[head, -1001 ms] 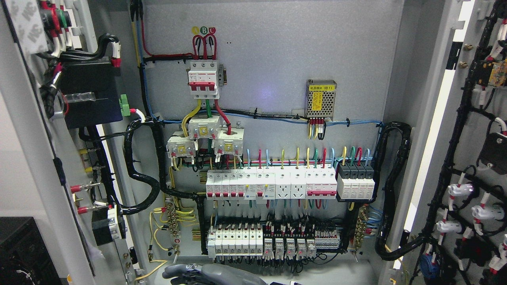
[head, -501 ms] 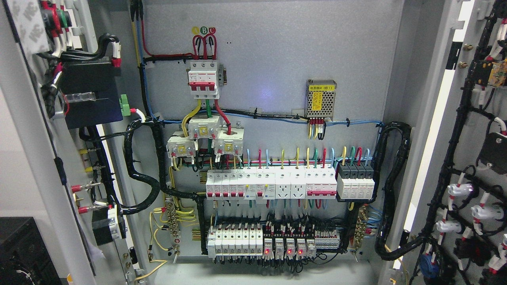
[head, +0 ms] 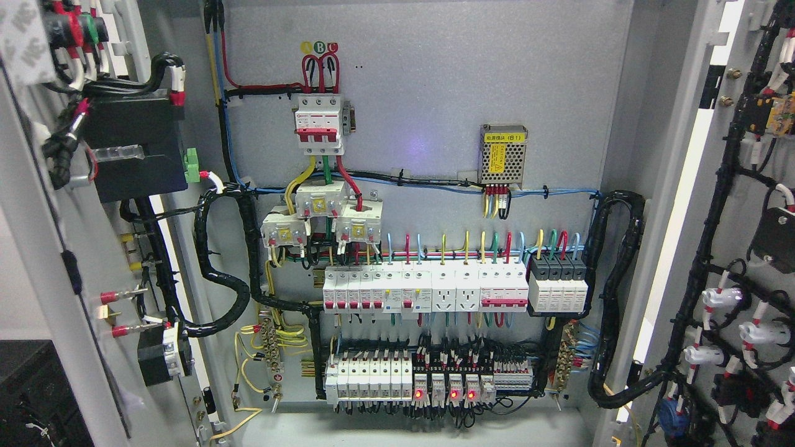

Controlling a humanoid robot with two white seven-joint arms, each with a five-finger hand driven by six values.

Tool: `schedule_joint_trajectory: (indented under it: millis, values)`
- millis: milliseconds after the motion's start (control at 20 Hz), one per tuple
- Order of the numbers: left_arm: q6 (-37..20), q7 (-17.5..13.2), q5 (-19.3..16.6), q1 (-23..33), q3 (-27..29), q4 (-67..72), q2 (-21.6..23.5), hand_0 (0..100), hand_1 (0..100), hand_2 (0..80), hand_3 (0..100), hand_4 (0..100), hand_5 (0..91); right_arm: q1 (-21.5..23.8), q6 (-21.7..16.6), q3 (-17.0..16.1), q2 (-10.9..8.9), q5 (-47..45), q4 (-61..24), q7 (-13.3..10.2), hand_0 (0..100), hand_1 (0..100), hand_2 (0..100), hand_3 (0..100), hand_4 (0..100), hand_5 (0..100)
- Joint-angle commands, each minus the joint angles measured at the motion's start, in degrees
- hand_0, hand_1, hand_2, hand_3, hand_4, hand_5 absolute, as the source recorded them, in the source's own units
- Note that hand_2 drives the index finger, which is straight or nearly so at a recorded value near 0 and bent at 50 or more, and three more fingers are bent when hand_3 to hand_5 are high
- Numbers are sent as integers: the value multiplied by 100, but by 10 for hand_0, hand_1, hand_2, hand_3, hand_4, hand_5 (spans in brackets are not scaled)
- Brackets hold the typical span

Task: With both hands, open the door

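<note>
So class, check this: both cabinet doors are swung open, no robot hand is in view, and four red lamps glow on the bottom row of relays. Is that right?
Not quite: three red lamps glow on the bottom row of relays, not four, as the head view shows. The rest holds: the left door and the right door are swung open, and no robot hand is in view.
</note>
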Motion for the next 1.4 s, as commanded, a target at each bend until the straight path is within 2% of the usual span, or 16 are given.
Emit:
schedule_joint_trajectory:
  millis: [0, 100, 350, 551, 701, 851, 1001, 1151, 1251, 1351]
  values:
    - [-48, 3, 3, 70, -5, -10, 12, 0, 0, 0, 0, 0, 0, -102, -8, 125, 282, -2, 317, 5, 191, 0, 0, 0, 0, 0]
    - [-48, 3, -6, 70, -5, -97, 20, 0, 0, 0, 0, 0, 0, -198, -8, 134, 282, -2, 422, 14, 191, 0, 0, 0, 0, 0]
    - [-40, 3, -6, 473, -57, -1028, 73, 0, 0, 0, 0, 0, 0, -287, -8, 160, 282, 6, 502, 5, 191, 0, 0, 0, 0, 0]
    - [-40, 3, -6, 667, -119, -1547, 213, 0, 0, 0, 0, 0, 0, -410, -17, 371, 282, 15, 484, 5, 191, 0, 0, 0, 0, 0]
    - [-40, -6, 3, 931, -137, -2214, 293, 0, 0, 0, 0, 0, 0, -410, -43, 249, 274, 33, 484, 5, 191, 0, 0, 0, 0, 0]
    - [-40, -6, 21, 1133, -329, -2812, 380, 0, 0, 0, 0, 0, 0, -349, -34, -59, 160, 50, 493, 5, 191, 0, 0, 0, 0, 0]
    - [-40, -6, 56, 1300, -847, -3357, 565, 0, 0, 0, 0, 0, 0, -278, -69, -216, -164, 24, 458, 5, 191, 0, 0, 0, 0, 0]
    - [-40, 3, 56, 1484, -1261, -3867, 671, 0, 0, 0, 0, 0, 0, -59, -87, -708, -551, 24, 432, 14, 191, 0, 0, 0, 0, 0]
    - [-31, 3, 56, 1651, -1393, -4332, 749, 0, 0, 0, 0, 0, 0, 204, -96, -1139, -920, 7, 300, 14, 191, 0, 0, 0, 0, 0]
    - [-31, 3, 47, 1844, -1533, -4911, 863, 0, 0, 0, 0, 0, 0, 337, -244, -1246, -1097, 6, 177, 23, 191, 0, 0, 0, 0, 0]
